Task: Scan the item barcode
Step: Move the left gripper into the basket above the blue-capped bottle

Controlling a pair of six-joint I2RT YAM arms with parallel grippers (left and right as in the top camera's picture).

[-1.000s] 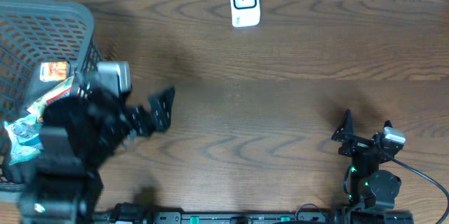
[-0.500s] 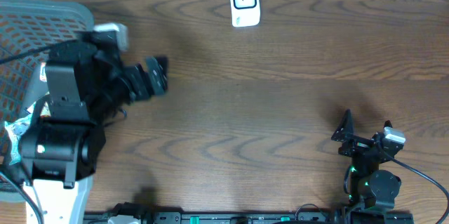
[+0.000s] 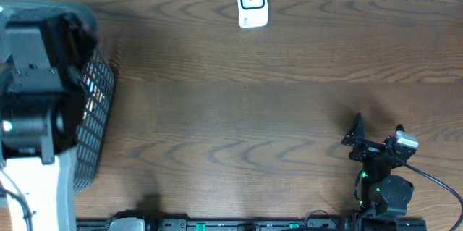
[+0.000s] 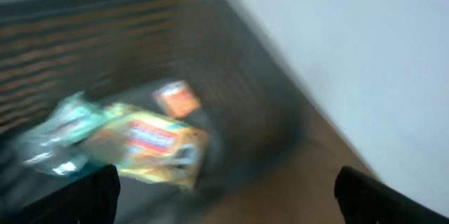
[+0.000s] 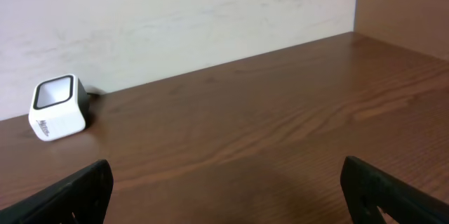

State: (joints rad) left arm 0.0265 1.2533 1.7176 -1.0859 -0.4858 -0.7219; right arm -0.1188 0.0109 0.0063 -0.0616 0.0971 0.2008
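Left gripper (image 4: 226,199): jaws wide, holding nothing, above the dark mesh basket (image 3: 100,104) at the left of the table (image 3: 253,115). Inside lie a yellow snack packet (image 4: 151,143), a small orange packet (image 4: 177,99) and, through blur, possibly a green wrapper (image 4: 59,129). Right gripper (image 5: 228,192): jaws wide, empty, facing the bare table and back wall, the white barcode scanner (image 5: 59,108) off to the left.

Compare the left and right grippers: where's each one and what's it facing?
Left gripper hangs over the basket, facing packets; right gripper sits low over the table, facing the bare table and back wall. Left view is blurred, right sharp. Both open, holding nothing.
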